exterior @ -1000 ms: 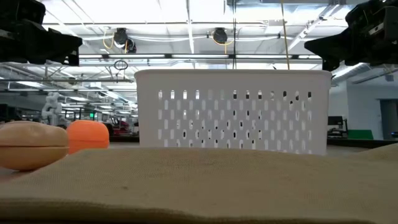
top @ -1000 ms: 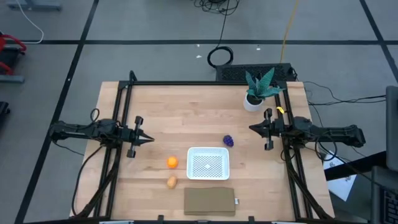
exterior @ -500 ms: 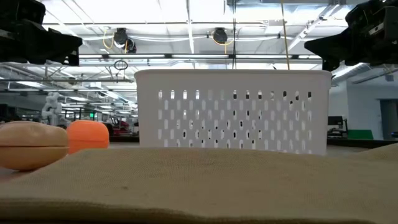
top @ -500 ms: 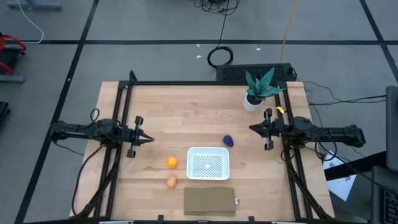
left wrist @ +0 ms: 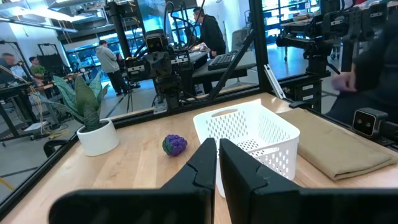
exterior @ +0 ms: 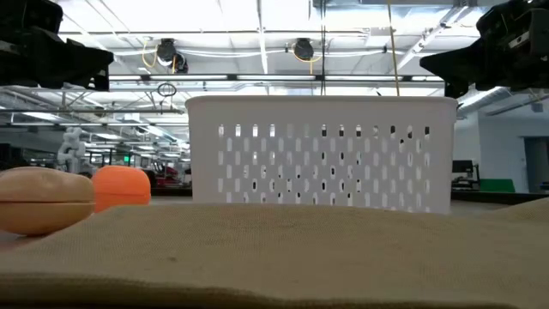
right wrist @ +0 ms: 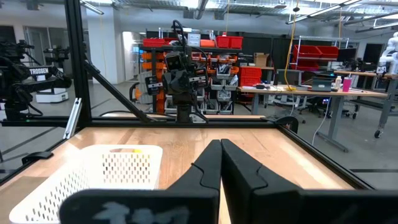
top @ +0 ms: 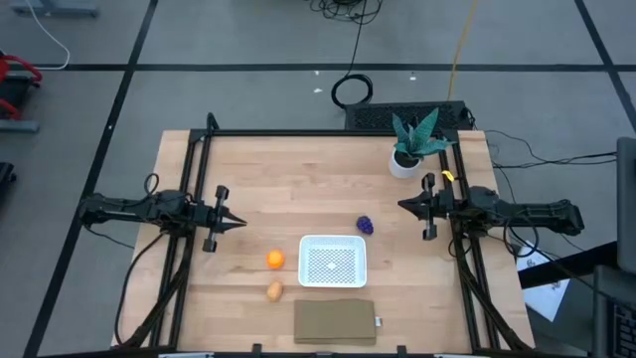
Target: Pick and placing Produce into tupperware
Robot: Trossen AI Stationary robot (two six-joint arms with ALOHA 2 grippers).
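Note:
The white tupperware [top: 333, 262] stands on the table near its middle, also the tupperware [exterior: 322, 153] in the low view. The orange piece [top: 275, 260] and the tan-brown piece [top: 274, 290] lie on the table left of it; the purple piece [top: 365, 226] lies just beyond its far right corner. My left gripper [top: 241, 224] hovers shut at the table's left side, pointing right, well left of the orange piece. My right gripper [top: 401, 205] hovers shut at the right side, pointing left, right of the purple piece [left wrist: 175, 144].
A flat brown pad [top: 336, 322] lies at the near edge in front of the tupperware. A green potted plant [top: 410, 145] stands at the far right corner. A black frame [top: 199, 169] runs along the table's sides. People stand in the room beyond.

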